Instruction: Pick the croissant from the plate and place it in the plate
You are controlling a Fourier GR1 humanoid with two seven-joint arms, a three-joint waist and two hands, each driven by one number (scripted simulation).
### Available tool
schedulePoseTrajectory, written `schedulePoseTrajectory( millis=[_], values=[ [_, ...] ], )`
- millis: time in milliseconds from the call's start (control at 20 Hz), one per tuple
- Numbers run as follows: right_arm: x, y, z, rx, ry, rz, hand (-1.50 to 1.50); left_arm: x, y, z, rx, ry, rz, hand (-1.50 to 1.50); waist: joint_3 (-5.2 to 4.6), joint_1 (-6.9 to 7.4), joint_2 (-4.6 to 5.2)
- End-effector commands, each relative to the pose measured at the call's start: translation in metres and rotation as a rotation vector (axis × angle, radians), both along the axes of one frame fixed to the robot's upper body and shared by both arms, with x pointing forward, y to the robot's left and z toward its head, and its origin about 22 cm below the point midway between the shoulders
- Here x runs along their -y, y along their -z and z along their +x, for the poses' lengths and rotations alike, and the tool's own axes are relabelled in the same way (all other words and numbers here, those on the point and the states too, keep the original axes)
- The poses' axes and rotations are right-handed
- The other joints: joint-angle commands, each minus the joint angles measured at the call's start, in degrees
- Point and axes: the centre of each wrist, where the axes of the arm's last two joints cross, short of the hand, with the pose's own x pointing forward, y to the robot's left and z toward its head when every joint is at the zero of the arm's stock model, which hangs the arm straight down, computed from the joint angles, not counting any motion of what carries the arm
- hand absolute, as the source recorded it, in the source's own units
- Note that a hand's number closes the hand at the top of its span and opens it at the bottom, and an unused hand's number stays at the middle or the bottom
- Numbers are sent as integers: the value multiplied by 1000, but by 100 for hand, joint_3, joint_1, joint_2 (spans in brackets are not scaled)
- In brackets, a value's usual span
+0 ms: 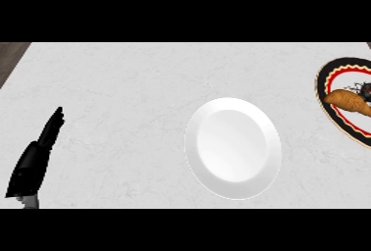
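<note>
Marble counter (130, 98): the left hand (36, 157) is rested straight-fingered at its left edge, well apart from the croissant (348, 102) on the patterned plate (340, 122) at the right edge.

Lighting flat and even, no clear source direction. White marble counter (130, 98) reads bright w/ faint grey veining, no hotspots. White plate (232, 148) has soft shading inside the rim and a thin dark edge along its lower right; barely any cast shadow. Left hand (35, 164) is near-solid black, no surface detail. Patterned plate (340, 110) cut off by right edge; croissant (349, 102) on it is well lit, warm orange. Plates look stretched vertically.
</note>
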Motion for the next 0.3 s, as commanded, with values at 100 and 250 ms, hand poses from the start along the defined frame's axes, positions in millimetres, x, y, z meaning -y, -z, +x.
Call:
schedulePoseTrajectory(
  millis=[100,250],
  values=[
    [12,-1,-18,62,-89,10,-150,3,5,-3,-1,12,-11,0,18,28,18],
    [20,-6,-28,59,-78,14,-150,-2,5,-8,-8,-5,-3,0,22,20,-3]
  ],
)
